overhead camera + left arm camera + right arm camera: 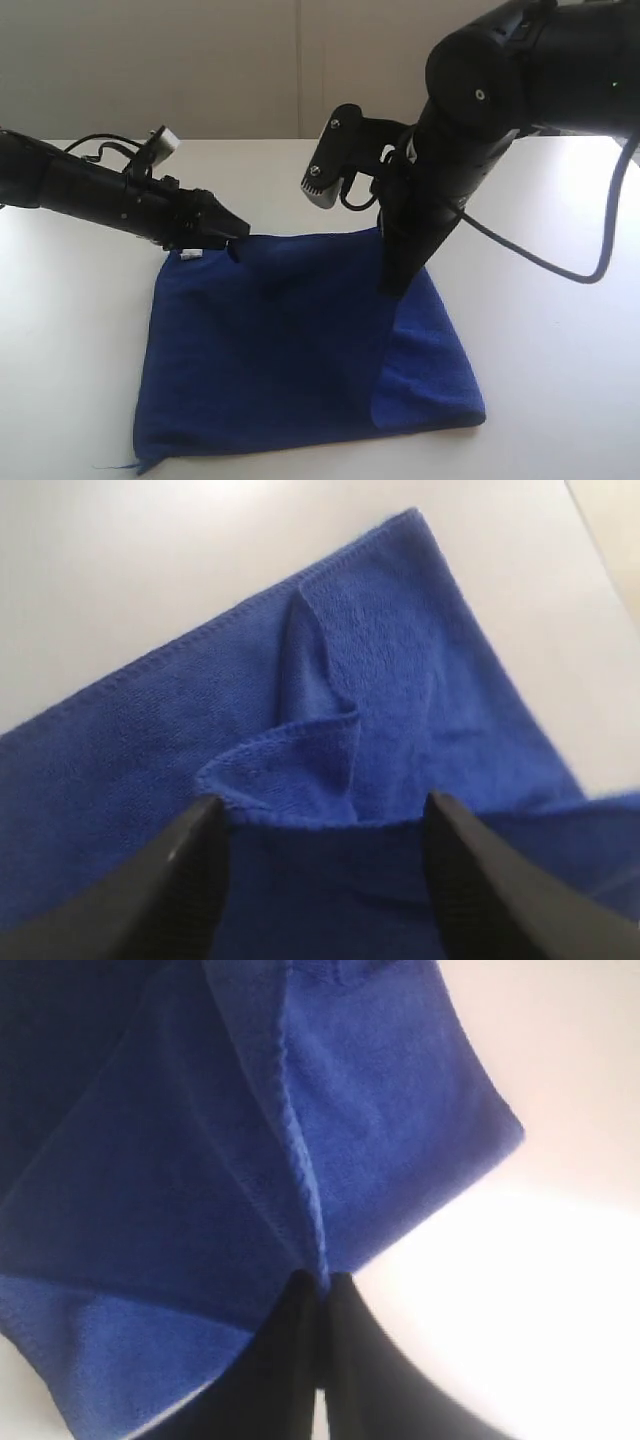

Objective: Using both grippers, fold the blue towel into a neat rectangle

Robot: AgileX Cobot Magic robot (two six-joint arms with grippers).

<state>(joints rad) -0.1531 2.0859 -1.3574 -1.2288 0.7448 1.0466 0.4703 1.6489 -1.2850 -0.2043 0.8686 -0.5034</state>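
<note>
soft deep-blue cloth towel [270, 350], half folded: my right black gripper [320, 1282] pinches it, left black gripper [322, 815] gapes wide. next i'd lay it flat.

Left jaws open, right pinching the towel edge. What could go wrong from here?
1. The right gripper holds only a thin edge of the blue towel; a pull might slip it free.
2. The left gripper stands open over bunched cloth; closing there might trap the wrinkle.

One blue towel [280, 350] — two end effectors [238, 240] [392, 285] (black), one table [560, 300]
</note>
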